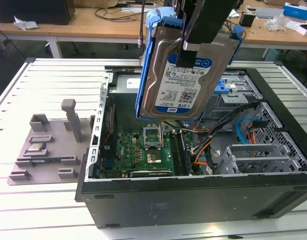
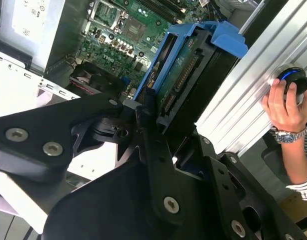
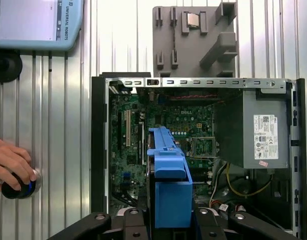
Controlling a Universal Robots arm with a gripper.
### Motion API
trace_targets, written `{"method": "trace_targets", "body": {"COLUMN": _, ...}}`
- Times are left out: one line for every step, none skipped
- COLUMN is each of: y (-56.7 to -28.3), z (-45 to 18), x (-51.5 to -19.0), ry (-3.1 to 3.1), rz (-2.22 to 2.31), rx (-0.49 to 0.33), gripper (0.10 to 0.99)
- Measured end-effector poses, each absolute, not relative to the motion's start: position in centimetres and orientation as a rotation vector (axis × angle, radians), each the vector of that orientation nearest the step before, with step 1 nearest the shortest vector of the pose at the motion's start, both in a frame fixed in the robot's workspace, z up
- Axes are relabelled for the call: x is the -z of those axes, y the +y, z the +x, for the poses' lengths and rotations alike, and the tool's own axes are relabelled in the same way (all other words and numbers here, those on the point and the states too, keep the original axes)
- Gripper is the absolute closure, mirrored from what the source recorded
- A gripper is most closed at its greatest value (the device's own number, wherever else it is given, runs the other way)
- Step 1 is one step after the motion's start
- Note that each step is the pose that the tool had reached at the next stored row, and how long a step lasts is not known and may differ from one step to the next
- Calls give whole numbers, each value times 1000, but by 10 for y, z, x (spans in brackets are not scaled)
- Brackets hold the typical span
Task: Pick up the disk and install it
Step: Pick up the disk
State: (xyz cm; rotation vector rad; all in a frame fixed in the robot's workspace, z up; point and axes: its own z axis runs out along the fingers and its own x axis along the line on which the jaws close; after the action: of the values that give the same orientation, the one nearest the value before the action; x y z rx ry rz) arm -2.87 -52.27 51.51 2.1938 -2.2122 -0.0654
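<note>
The gripper (image 1: pixel 186 52) holds the disk (image 1: pixel 179 82) tight by its top end, with its black fingers (image 2: pixel 147 116) pressed on the two flat sides. The disk hangs in the air above the open computer case (image 1: pixel 193 197) and does not touch it. It stands almost straight up, leaning a little, and in the exterior view its silver face with the blue and white label points at the camera. A blue plastic frame (image 3: pixel 168 185) runs around its edges, and in the first wrist view that frame sits right over the middle of the case. Down inside the case lies a green board (image 1: pixel 138 150) with many small parts. Orange wires (image 1: pixel 201 155) and a blue wire (image 1: pixel 242 134) curl beside the board, toward the exterior view's right. A big grey metal box (image 3: pixel 253 130) with a white sticker fills one corner of the case. The case lies on a white table (image 1: pixel 48 82) made of long metal strips. On the table, at the exterior view's left, just beside the case, rests a flat grey plate (image 1: pixel 43 150) with small blocks and a post sticking up from it. A person's hand (image 3: pixel 11 165) rests on a round black knob (image 3: pixel 16 189) on the table, well apart from the disk, and there is a watch (image 2: pixel 288 135) on the wrist.
</note>
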Motion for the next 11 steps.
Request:
{"method": "trace_targets", "body": {"y": -524, "z": -29, "x": -515, "ry": -2212, "rz": 2194, "rx": 65, "gripper": 722}}
{"method": "trace_targets", "body": {"y": -524, "z": -29, "x": -515, "ry": -2212, "rz": 2194, "rx": 65, "gripper": 722}}
{"method": "trace_targets", "body": {"y": -525, "z": -29, "x": -515, "ry": -2212, "rz": 2194, "rx": 65, "gripper": 722}}
{"method": "trace_targets", "body": {"y": -526, "z": -29, "x": -515, "ry": -2212, "rz": 2194, "rx": 65, "gripper": 722}}
{"method": "trace_targets", "body": {"y": -526, "z": -29, "x": -515, "ry": -2212, "rz": 2193, "rx": 65, "gripper": 722}}
{"method": "trace_targets", "body": {"y": -526, "z": -29, "x": -515, "ry": -2212, "rz": 2193, "rx": 65, "gripper": 722}}
{"method": "trace_targets", "body": {"y": -526, "z": -29, "x": -515, "ry": -2212, "rz": 2193, "rx": 64, "gripper": 722}}
{"method": "trace_targets", "body": {"y": -526, "z": -29, "x": -515, "ry": -2212, "rz": 2193, "rx": 64, "gripper": 722}}
{"method": "trace_targets", "body": {"y": -527, "z": -29, "x": -515, "ry": -2211, "rz": 2193, "rx": 63, "gripper": 722}}
{"method": "trace_targets", "body": {"y": -527, "z": -29, "x": -515, "ry": -2211, "rz": 2193, "rx": 63, "gripper": 722}}
{"method": "trace_targets", "body": {"y": -528, "z": -29, "x": -515, "ry": -2211, "rz": 2193, "rx": 63, "gripper": 722}}
